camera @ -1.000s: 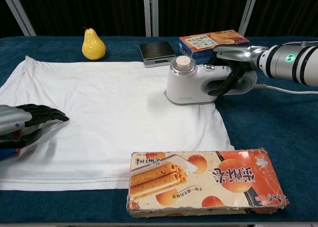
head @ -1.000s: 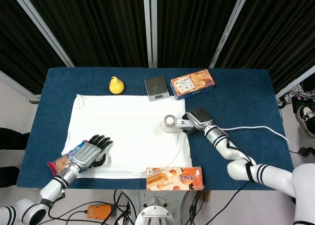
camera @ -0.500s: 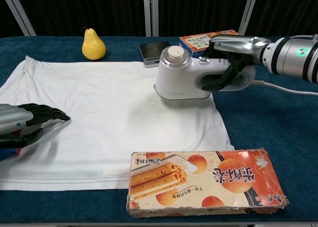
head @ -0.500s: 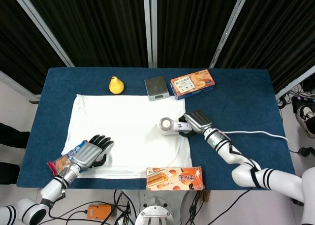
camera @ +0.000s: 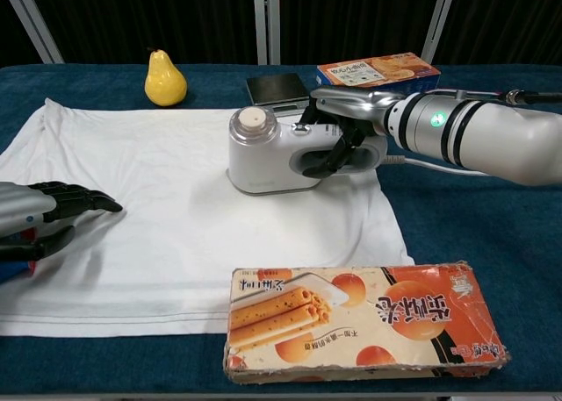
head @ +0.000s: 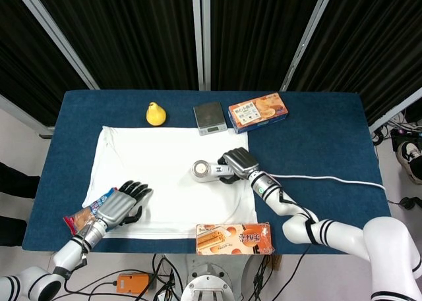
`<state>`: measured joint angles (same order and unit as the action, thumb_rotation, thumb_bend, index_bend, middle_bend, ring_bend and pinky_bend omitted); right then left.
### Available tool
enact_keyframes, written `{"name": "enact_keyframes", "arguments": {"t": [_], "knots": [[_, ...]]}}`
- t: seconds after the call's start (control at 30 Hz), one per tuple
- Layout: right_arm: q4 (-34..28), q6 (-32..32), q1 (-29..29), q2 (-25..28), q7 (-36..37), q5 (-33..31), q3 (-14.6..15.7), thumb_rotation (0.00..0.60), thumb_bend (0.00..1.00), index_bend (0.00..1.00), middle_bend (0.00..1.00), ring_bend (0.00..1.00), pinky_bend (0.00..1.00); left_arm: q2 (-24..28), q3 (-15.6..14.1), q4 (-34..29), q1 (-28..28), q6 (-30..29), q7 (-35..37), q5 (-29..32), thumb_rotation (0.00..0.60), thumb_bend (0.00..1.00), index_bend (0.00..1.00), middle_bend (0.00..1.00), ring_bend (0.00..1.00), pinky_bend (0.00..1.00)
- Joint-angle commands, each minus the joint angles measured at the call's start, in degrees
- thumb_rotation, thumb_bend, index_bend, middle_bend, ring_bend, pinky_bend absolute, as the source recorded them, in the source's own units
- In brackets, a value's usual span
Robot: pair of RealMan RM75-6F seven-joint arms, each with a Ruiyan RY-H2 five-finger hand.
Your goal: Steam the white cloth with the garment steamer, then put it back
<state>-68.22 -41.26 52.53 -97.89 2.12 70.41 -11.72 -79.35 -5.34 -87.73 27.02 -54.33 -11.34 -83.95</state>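
The white cloth (head: 158,176) (camera: 176,199) lies flat over the middle and left of the blue table. A white garment steamer (head: 206,171) (camera: 272,152) sits on the cloth's right half, nozzle end pointing left. My right hand (head: 239,163) (camera: 347,138) grips the steamer's handle, fingers wrapped through it. A white cord (head: 330,179) runs off to the right. At the cloth's near-left corner my left hand (head: 122,204) (camera: 44,212) rests flat, fingers spread, holding nothing.
A yellow pear (head: 155,114) (camera: 165,79), a small grey scale (head: 210,118) (camera: 277,92) and an orange biscuit box (head: 258,110) (camera: 378,70) stand along the back. A long snack box (head: 234,238) (camera: 360,318) lies at the front edge. A snack packet (head: 86,214) lies by my left wrist.
My right hand has moved the steamer leftward over the cloth, from its right edge toward the middle. The left hand has stayed put.
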Motion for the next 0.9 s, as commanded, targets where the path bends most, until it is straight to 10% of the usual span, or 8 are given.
{"name": "enact_keyframes", "arguments": {"t": [0.03, 0.9], "knots": [[0.84, -0.52, -0.38, 0.34, -0.39, -0.98, -0.54, 0.6, 0.63, 1.0, 0.92, 0.89, 0.65, -0.04, -0.03, 0.01, 0.02, -0.01, -0.01, -0.02, 0.0, 0.54, 0.06, 0.04, 0.0, 0.0], [-0.73, 2.09, 1.28, 2.69, 2.41, -5.44, -4.9, 0.6, 0.63, 1.0, 0.92, 0.89, 0.64, 0.1, 0.17, -1.36, 0.7, -0.23, -1.23, 0.15, 0.0, 0.54, 0.06, 0.04, 0.0, 0.0]]}}
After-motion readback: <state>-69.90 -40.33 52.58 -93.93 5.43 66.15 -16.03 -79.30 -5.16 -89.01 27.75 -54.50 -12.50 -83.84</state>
